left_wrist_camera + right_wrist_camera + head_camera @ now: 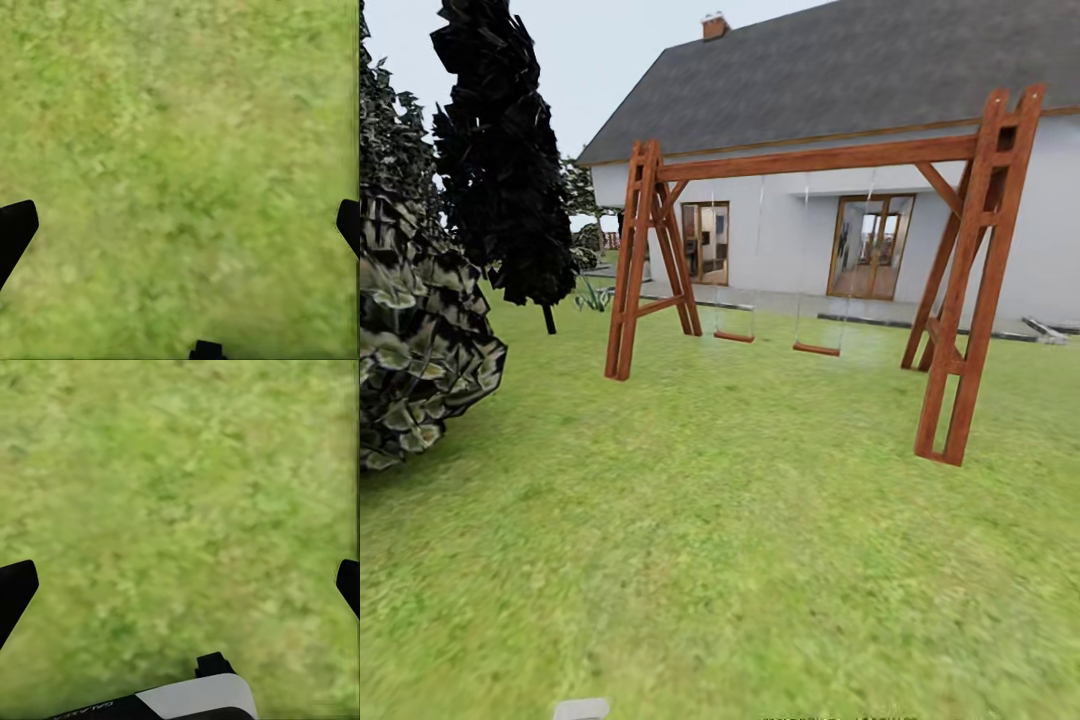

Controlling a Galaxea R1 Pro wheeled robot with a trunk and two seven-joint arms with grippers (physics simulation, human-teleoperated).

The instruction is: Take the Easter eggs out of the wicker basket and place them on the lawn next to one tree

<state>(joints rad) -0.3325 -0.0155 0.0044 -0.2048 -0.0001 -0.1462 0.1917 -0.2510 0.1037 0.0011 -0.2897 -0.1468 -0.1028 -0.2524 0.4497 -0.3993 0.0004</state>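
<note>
The lawn (740, 540) spreads wide and bright green ahead of me. At the left edge of the head view bulges the dense, mottled dark green-grey crown of a tree (410, 330); its trunk is hidden. The Easter eggs and the wicker basket are out of view. In the left wrist view my left gripper (180, 225) hangs open over bare grass, its black fingertips (15, 229) far apart with nothing between them. My right gripper (180, 585) is open over bare grass in the same way.
A brown wooden swing set (810, 160) with two seats stands mid-lawn ahead. Behind it is a white house (840, 240) with glass doors. A black-foliage tree (505, 150) stands back left.
</note>
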